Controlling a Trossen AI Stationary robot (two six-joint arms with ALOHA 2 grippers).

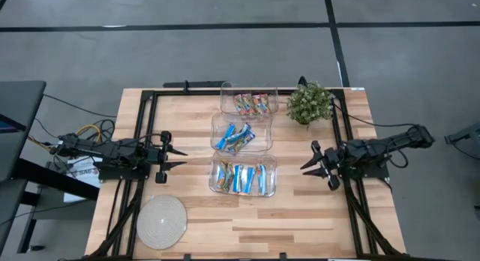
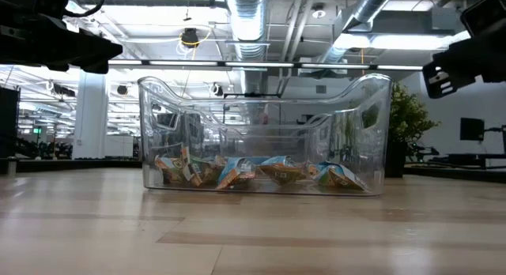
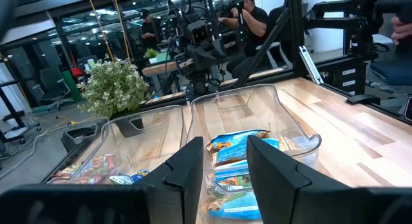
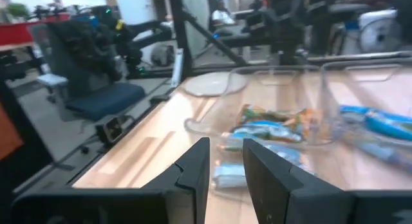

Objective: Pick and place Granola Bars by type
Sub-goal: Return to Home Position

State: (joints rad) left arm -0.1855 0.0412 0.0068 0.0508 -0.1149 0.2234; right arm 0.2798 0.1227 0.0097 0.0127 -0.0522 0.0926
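Facing each other across a row of three clear bins, the two grippers are held above the wooden tabletop, and neither holds anything. The left gripper has its fingers spread apart and empty. The bins stand just ahead of its fingertips, not touching them. The right gripper is likewise parted and empty, with the same bins a little way ahead of it on the opposite side.

Both grippers point roughly at the seam between two of the bins. On one side of that seam is a bin holding the tan-and-blue bars. On the other side is the middle bin, which holds the blue bars. The third bin is farthest from both grippers and holds the red bars. A small potted plant sits just beside it, on the right gripper's side. A round pale mat lies well off to the side of the left gripper, away from the bins.

All the granola bars in sight lie inside a bin, each kind by itself, and no loose bar shows on the tabletop. Sorting looks complete. What seems left is only for the arms to settle at rest.
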